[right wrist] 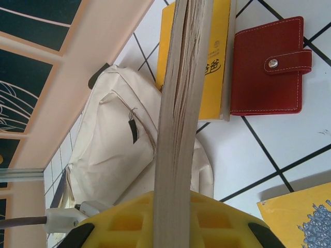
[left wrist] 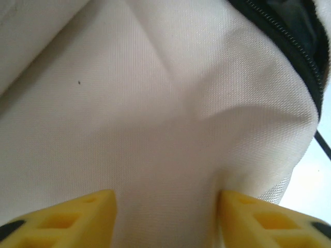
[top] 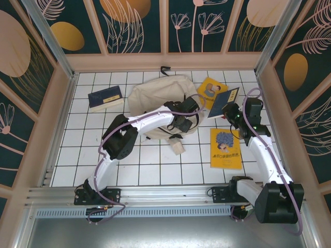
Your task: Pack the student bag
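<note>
Left of the student bag (top: 155,95), bare bench (top: 93,155) lies open as far as a dark blue book (top: 105,98). Right of the bag it is crowded: a yellow book (top: 211,88), the right tool (top: 227,110) clamping a held book (top: 223,101), and a nearer yellow book (top: 226,149). The left arm (top: 150,120) crosses the bag's near side.

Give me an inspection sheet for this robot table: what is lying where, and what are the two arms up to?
Surface: white tiled table; no spills seen.
Job's things: student bag lies at the back, mid-table.
Clutter: dark blue book left of the bag; far yellow book and near yellow book on the right; red wallet beside the far one.
Grippers: left gripper, jaws either side of bag fabric, grip unclear; right gripper, jaws shut on the held blue book.
Cables: purple cables run along both arms.
Surroundings: leaf-patterned wall panels; metal rail at the near edge.
</note>
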Controlling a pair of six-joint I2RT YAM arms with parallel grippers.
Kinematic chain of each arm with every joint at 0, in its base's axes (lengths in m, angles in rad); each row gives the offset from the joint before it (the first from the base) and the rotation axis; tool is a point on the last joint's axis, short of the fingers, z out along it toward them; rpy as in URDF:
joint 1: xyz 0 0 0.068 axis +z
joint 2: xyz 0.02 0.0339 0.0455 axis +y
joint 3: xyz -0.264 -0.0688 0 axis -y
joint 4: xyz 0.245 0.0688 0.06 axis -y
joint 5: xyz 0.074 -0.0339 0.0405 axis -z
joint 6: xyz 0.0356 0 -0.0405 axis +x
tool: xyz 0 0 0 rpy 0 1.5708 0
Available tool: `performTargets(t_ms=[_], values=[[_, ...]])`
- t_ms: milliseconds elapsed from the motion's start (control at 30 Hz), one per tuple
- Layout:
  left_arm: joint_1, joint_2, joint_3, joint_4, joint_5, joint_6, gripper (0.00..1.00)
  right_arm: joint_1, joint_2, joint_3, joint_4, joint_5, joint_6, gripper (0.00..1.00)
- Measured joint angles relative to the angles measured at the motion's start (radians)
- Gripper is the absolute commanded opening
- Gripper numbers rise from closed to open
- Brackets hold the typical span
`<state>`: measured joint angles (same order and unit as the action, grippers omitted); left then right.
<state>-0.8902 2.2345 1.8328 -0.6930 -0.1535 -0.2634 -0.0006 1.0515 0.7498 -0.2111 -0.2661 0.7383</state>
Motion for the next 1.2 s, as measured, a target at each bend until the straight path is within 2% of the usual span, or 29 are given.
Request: performTargets(t_ms=[133,300,500,733,1000,1200], values=[[0.0,0.0,0.026,-0.007,-0.029,0.005,0.12,0.0,0.0,0.0,0.0,-0.005,0.0,0.03],[0.01,-0.002,0.056,-0.019,-0.072,-0.008,0.0,0.0,-0.016,0.0,-0.017,-0.019,-0.003,0.03],[0.04,-0.059,0.066,-0.018,-0.101,-0.03,0.0,-0.002,-0.053,-0.005,-0.033,-0.098,-0.047,0.04],[0.094,-0.198,0.096,-0.002,-0.127,-0.058,0.0,0.018,-0.081,-0.044,-0.019,-0.278,-0.09,0.04],[0.107,-0.272,0.1,0.081,-0.187,-0.09,0.0,0.224,-0.065,-0.103,0.106,-0.361,-0.037,0.05],[0.107,-0.272,0.099,0.106,-0.188,-0.094,0.0,0.352,0.059,-0.105,0.209,-0.341,0.036,0.04]])
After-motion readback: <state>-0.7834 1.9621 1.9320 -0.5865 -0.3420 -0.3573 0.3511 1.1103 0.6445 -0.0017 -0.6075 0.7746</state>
